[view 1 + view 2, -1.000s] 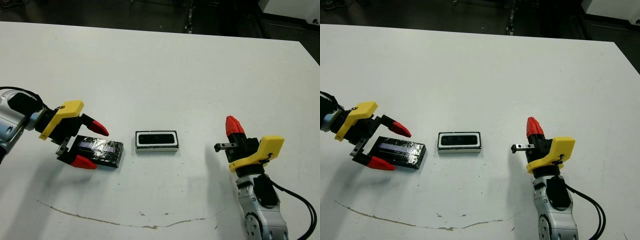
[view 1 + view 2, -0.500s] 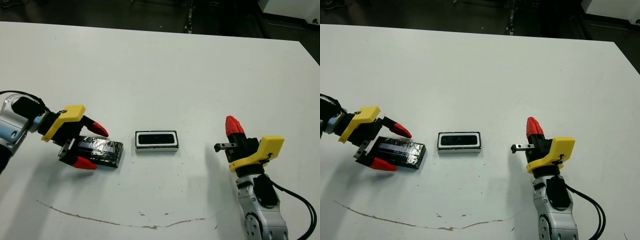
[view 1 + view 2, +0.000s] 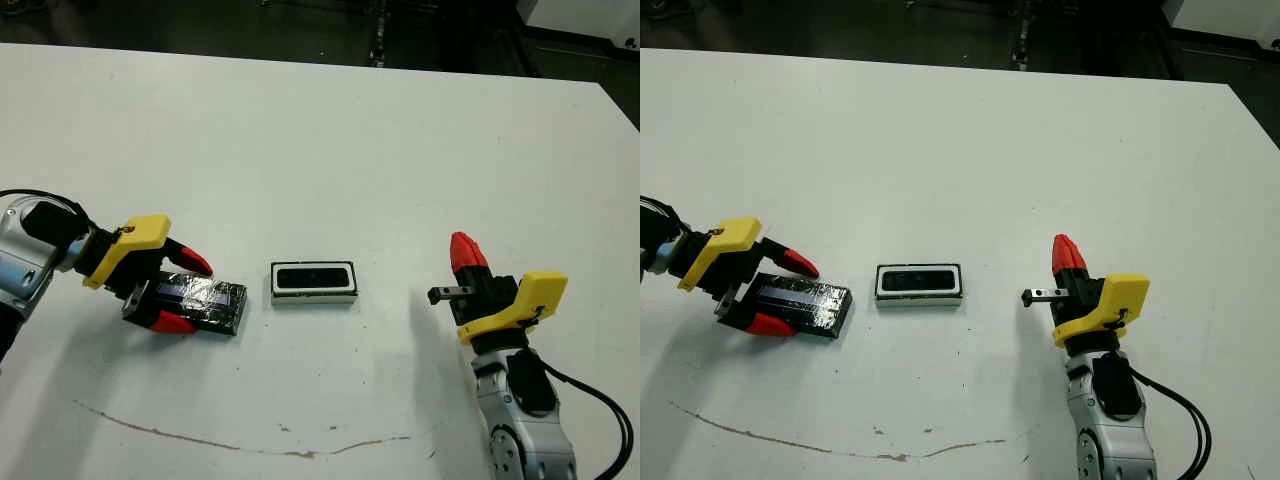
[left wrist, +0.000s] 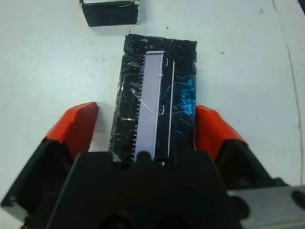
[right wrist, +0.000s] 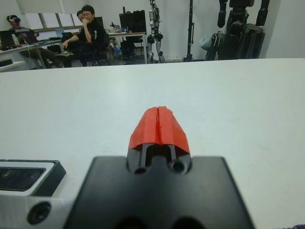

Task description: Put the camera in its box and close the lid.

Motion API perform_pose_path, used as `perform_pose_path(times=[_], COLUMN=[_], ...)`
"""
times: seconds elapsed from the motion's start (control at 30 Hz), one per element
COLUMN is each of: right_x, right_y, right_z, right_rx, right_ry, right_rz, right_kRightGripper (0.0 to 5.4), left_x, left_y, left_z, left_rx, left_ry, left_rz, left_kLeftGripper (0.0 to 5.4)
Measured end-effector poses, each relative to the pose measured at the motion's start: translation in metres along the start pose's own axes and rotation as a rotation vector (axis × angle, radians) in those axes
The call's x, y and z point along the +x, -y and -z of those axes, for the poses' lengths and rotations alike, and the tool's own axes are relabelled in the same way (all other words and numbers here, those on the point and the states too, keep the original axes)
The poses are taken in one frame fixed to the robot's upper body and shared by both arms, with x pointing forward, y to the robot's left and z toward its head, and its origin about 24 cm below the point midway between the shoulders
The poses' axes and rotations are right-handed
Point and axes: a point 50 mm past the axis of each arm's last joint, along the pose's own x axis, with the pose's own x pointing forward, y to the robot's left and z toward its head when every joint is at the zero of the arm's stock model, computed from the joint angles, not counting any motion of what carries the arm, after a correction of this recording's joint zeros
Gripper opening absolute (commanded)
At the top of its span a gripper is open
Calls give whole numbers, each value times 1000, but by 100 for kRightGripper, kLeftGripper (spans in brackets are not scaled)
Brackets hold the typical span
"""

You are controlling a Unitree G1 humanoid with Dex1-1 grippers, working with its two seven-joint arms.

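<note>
Left wrist view: left gripper [image 4: 147, 129] straddles the lid [image 4: 155, 114], fingers wide; right wrist view: right gripper [image 5: 159, 128] pinched empty above the white table [image 3: 330, 140]; people sit beyond.

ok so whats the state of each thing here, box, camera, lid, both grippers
box: open, no lid on it, upright on the table
camera: lying inside the box
lid: flat on the table, left of the box, apart from it
left gripper: open, fingers either side of the lid
right gripper: shut, empty

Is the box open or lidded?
Open: the box shows the camera inside, and the lid lies apart on the table.
</note>
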Motion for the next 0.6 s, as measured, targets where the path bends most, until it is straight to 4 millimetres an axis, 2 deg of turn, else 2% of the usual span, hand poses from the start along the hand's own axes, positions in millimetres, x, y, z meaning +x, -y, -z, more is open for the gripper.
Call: perform_pose_path(times=[0.2,0.6], right_x=[0,0], right_y=[0,0], right_z=[0,0], right_rx=[16,11], right_ry=[2,-1], right_rz=[-6,-8], right_kRightGripper=[0,0], left_x=[2,1], left_y=[0,-1], left_z=[1,2], left_rx=[9,-75], left_ry=[11,60], left_rz=[-11,-15], left_kLeftGripper=[317,316])
